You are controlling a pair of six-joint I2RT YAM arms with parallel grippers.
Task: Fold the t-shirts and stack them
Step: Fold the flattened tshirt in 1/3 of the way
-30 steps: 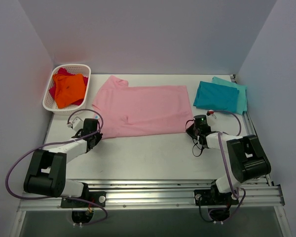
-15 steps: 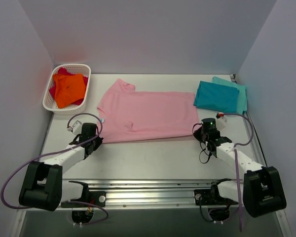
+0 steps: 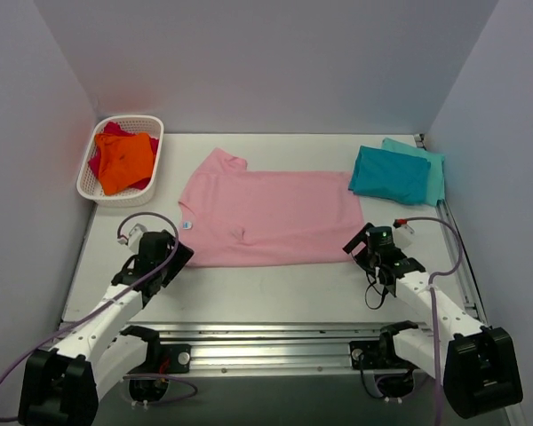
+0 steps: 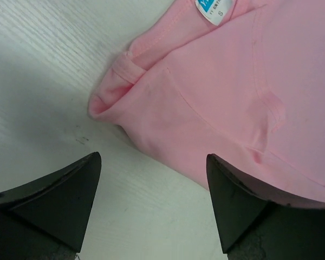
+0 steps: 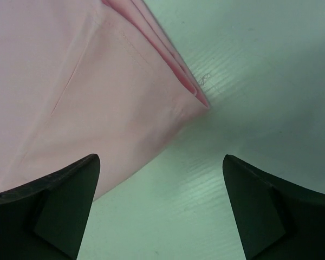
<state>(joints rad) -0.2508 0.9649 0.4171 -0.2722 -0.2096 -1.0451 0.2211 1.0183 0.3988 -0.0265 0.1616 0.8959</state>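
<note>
A light pink t-shirt (image 3: 266,217) lies flat mid-table, folded lengthwise, with its sleeve at the back left. My left gripper (image 3: 179,255) stands open just off its near left corner. In the left wrist view the pink cloth (image 4: 233,92) with its collar label (image 4: 214,8) lies ahead of the empty left gripper (image 4: 154,203). My right gripper (image 3: 355,244) is open beside the near right corner. The right wrist view shows the shirt's folded hem (image 5: 70,92) beyond the empty right gripper (image 5: 160,203). A folded teal tee (image 3: 389,174) rests on a lighter turquoise one (image 3: 433,174) at the back right.
A white basket (image 3: 115,199) at the back left holds orange and red clothes. Grey walls close in the table on three sides. A metal rail runs along the near edge by the arm bases.
Both grippers were shut on the pink shirt's near corners; they have let go, opened and drawn back toward the near edge. The shirt now lies a little further right.
</note>
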